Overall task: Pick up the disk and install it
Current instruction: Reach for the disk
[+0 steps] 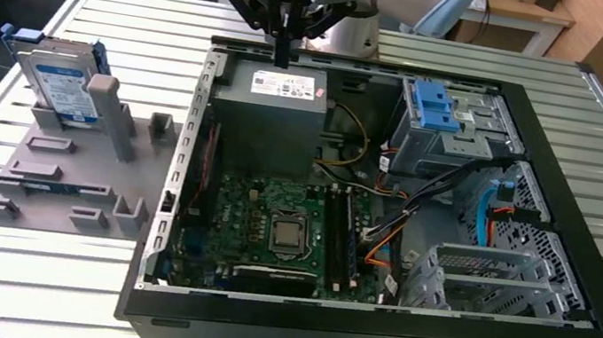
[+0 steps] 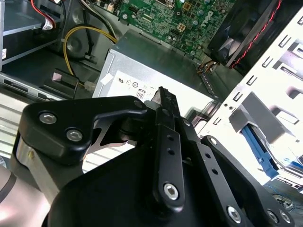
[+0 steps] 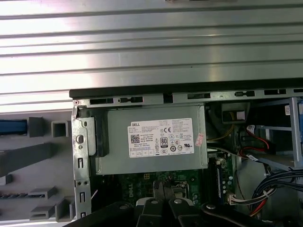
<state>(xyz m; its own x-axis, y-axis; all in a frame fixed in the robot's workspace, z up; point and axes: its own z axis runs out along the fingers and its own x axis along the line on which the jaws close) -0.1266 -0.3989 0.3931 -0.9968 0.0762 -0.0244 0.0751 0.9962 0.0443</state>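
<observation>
The disk [image 1: 60, 86], a silver drive with a blue-and-white label in a blue bracket, stands on edge at the back of a grey holder [image 1: 74, 175] at the exterior view's left. Beside that holder on the slatted table lies the open computer case [image 1: 374, 323]. My gripper [image 1: 282, 57] hangs over the case's back edge, above the grey power supply box [image 1: 275, 102], well to the right of the disk. Its black fingers [image 2: 163, 101] lie together with nothing between them. In the first wrist view the gripper [image 3: 163, 188] sits over the box [image 3: 151, 139].
Inside the case are a green motherboard [image 1: 269, 222], a drive cage with a blue ribbed latch [image 1: 441, 114], a silver perforated bay [image 1: 488, 282] and loose cables [image 1: 417, 200]. The holder has several upright grey blocks [image 1: 108, 104]. Bare slatted table [image 1: 21, 289] lies in front.
</observation>
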